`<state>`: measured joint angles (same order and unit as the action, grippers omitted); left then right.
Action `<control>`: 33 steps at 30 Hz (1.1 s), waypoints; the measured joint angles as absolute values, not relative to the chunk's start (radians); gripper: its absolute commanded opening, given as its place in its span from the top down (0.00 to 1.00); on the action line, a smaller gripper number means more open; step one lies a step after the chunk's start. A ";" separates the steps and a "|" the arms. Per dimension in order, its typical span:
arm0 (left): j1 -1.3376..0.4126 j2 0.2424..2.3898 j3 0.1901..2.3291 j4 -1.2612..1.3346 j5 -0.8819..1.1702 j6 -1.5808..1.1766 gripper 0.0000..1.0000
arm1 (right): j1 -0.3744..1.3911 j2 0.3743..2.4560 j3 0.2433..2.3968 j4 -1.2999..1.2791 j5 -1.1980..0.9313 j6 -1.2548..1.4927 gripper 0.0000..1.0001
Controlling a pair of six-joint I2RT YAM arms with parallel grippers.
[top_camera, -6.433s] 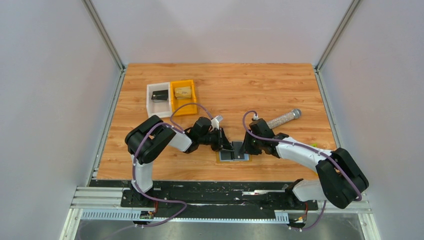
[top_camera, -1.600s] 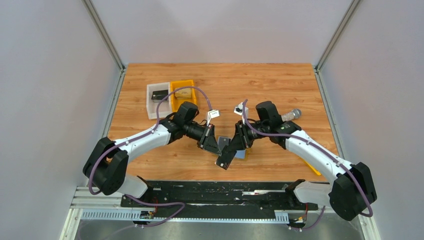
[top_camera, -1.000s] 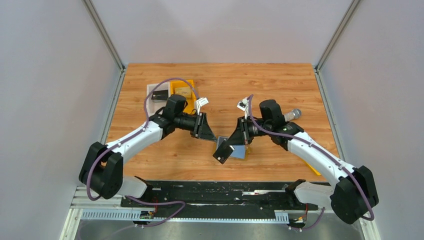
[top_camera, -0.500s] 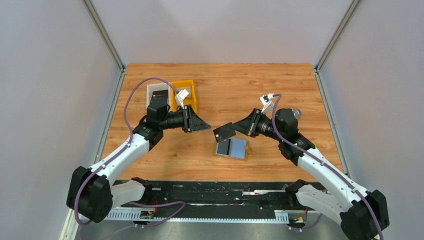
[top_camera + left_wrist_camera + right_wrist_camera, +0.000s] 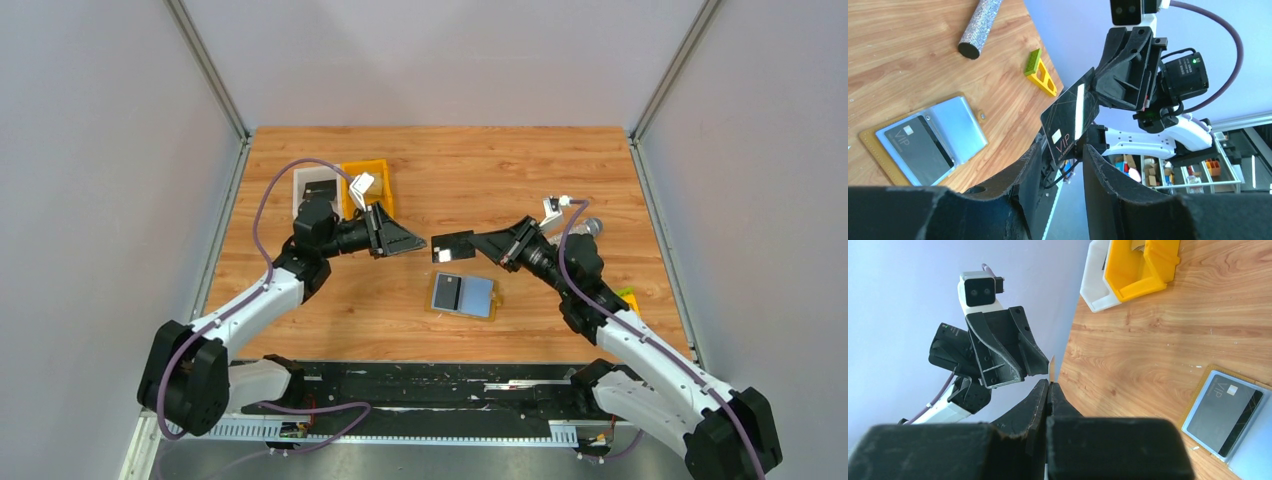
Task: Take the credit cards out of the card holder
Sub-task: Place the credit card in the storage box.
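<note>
Finds the card holder (image 5: 465,296) lying flat and open on the wooden table (image 5: 450,160), near the front edge, between the two arms and touched by neither of them. Shows inside two light-blue panels edged in tan. Carries in one panel a dark card (image 5: 918,152) marked VIP, and leaves the other panel bare.

Pinches a black card (image 5: 452,247) with the right gripper (image 5: 478,242), clamped by one end between fingers (image 5: 1033,400) pressed tightly together. Holds this card in the air, well off the wood, a little beyond the holder and not touching it. From the left wrist view, reads VIP on its face, next to a small pale chip and a bright streak of reflection.

Points the left gripper (image 5: 418,241) toward the black card from the opposite side, with jaws spread apart and gripping nothing. Brings the free end of the card just in front of the spread fingers (image 5: 1030,170). From above, leaves a narrow gap between the fingertips and the card. From the wrist views, cannot tell for sure whether the card end reaches between them.

Has at the far left of the table a white bin (image 5: 1095,285) and an orange bin (image 5: 1140,270), touching side by side. Has on the right side a silver glittery cylinder (image 5: 979,25) lying down, and nearer the front edge a small yellow tool (image 5: 1040,77) with a green end.
</note>
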<state>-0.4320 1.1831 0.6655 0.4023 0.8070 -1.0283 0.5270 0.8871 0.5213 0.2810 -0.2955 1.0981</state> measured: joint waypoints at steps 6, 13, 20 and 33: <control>-0.441 1.232 0.664 0.476 0.810 -1.070 0.55 | 0.527 0.886 0.500 0.320 -0.277 1.135 1.00; -0.470 1.288 0.664 0.517 0.811 -1.085 0.58 | 0.527 0.884 0.456 0.380 -0.278 1.169 1.00; -0.472 1.311 0.662 0.580 0.822 -1.126 0.92 | 0.527 0.884 0.455 0.400 -0.278 1.177 1.00; -0.470 1.314 0.660 0.633 0.842 -1.157 1.00 | 0.527 0.892 0.455 0.388 -0.290 1.166 0.56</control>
